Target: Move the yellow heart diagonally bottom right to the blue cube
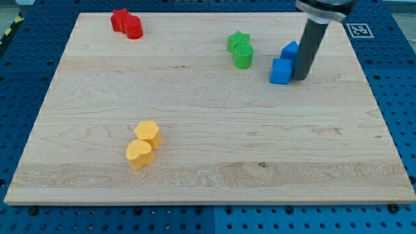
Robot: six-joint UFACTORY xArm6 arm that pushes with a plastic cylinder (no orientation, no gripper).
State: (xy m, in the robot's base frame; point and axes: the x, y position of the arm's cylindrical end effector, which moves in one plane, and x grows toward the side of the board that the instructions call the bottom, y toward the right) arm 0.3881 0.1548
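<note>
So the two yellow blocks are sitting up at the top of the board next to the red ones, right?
Not quite. The camera view shows the two yellow blocks, a yellow heart and another yellow block, low on the board toward the view's bottom left, far from the red blocks. The red ones are at the view's top left.

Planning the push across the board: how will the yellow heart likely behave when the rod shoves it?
The yellow heart looks squat and flat-bottomed, so it should slide, not roll or tip. It touches another yellow block, which may get dragged along. Its lobed outline may make it rotate under an off-centre push. My tip is far away, beside the blue cube.
</note>
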